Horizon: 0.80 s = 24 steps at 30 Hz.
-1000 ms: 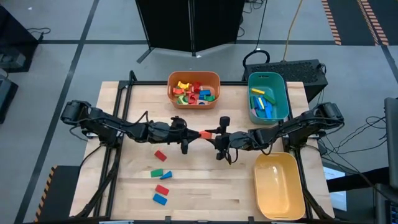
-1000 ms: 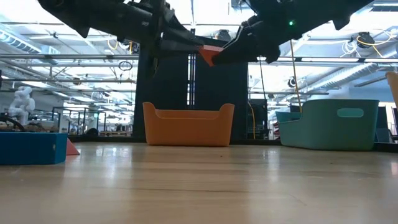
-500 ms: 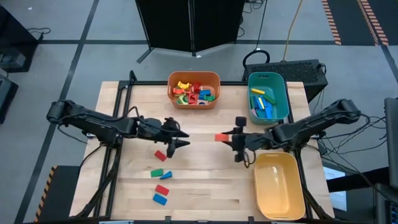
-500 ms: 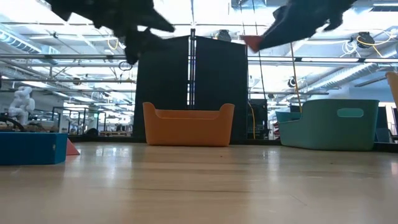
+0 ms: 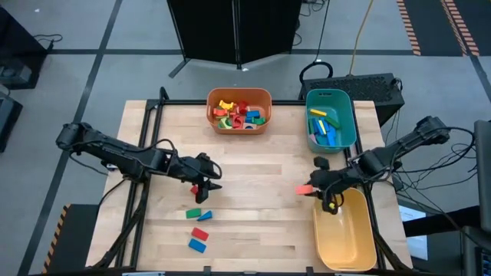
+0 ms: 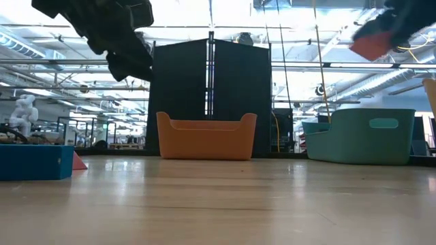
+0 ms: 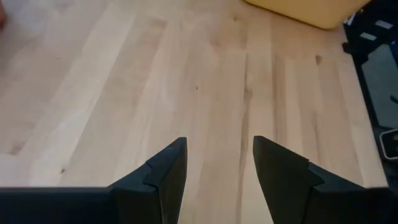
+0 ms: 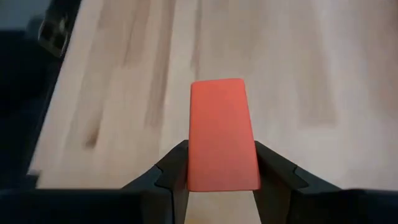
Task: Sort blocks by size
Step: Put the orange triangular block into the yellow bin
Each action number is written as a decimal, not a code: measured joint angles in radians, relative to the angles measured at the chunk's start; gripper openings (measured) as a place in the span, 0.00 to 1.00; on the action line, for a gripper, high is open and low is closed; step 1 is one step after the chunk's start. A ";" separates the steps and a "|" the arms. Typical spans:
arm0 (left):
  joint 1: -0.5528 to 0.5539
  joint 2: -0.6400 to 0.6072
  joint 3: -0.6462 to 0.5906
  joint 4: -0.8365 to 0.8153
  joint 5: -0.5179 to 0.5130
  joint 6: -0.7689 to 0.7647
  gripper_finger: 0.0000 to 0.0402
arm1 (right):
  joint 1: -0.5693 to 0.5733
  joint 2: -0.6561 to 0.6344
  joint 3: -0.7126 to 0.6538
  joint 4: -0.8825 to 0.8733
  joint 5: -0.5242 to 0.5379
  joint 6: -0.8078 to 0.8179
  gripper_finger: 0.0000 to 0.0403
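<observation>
Orange bin (image 5: 238, 96), teal bin (image 5: 331, 100), yellow bin (image 5: 343, 230)

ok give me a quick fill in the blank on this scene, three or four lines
1. The right gripper is shut on a ____ block.
2. The left gripper is open and holds ____.
3. The right gripper hangs beside the ____ bin.
4. The bin at the middle of the table's far edge is ____.

Missing words: red; nothing; yellow; orange
</observation>
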<state>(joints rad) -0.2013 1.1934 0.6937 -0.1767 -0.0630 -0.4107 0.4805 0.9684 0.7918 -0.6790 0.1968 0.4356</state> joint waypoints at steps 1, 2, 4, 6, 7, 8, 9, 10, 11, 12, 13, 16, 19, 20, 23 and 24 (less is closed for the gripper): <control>0.000 0.002 0.000 0.002 -0.009 0.000 0.45 | 0.009 0.000 0.000 -0.028 -0.022 0.038 0.31; 0.000 0.003 0.000 0.000 -0.020 0.001 0.45 | 0.018 0.000 0.000 -0.048 -0.047 0.078 0.31; 0.000 0.002 0.000 -0.001 -0.030 0.001 0.45 | 0.039 0.000 0.000 -0.074 -0.093 0.160 0.31; 0.000 0.003 0.000 -0.001 -0.031 0.001 0.45 | 0.066 0.000 0.000 -0.093 -0.130 0.239 0.31; -0.002 0.003 0.000 -0.002 -0.031 0.001 0.45 | 0.082 0.000 0.000 -0.093 -0.146 0.273 0.31; -0.002 0.003 0.000 -0.002 -0.031 0.001 0.45 | 0.101 0.000 0.000 -0.095 -0.159 0.307 0.31; -0.003 0.003 0.000 -0.004 -0.031 0.001 0.45 | 0.118 0.000 0.000 -0.100 -0.174 0.341 0.31; -0.003 0.003 0.000 -0.011 -0.031 0.001 0.45 | 0.139 0.000 0.000 -0.106 -0.188 0.378 0.31; -0.003 0.003 0.000 -0.023 -0.031 0.001 0.45 | 0.159 0.001 0.000 -0.110 -0.203 0.418 0.31; -0.003 0.003 0.000 -0.036 -0.031 0.001 0.45 | 0.182 0.003 0.000 -0.111 -0.214 0.461 0.31; -0.003 0.003 0.000 -0.051 -0.031 0.000 0.45 | 0.203 0.005 0.000 -0.113 -0.228 0.498 0.31; -0.003 0.003 0.000 -0.099 -0.031 0.000 0.45 | 0.269 0.017 0.000 -0.122 -0.227 0.583 0.31; -0.005 0.003 0.000 -0.159 -0.031 0.013 0.45 | 0.320 0.046 0.000 -0.129 -0.197 0.644 0.31; -0.005 0.003 0.000 -0.173 -0.031 0.026 0.45 | 0.336 0.059 0.000 -0.129 -0.180 0.657 0.31; -0.008 0.003 0.000 -0.200 -0.031 0.032 0.45 | 0.373 0.111 0.000 -0.128 -0.160 0.697 0.31; -0.009 0.003 0.000 -0.207 -0.031 0.033 0.45 | 0.382 0.131 0.000 -0.130 -0.160 0.712 0.31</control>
<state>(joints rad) -0.2100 1.1961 0.6937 -0.3839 -0.0944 -0.3779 0.8630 1.0993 0.7914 -0.8094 0.0364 1.1478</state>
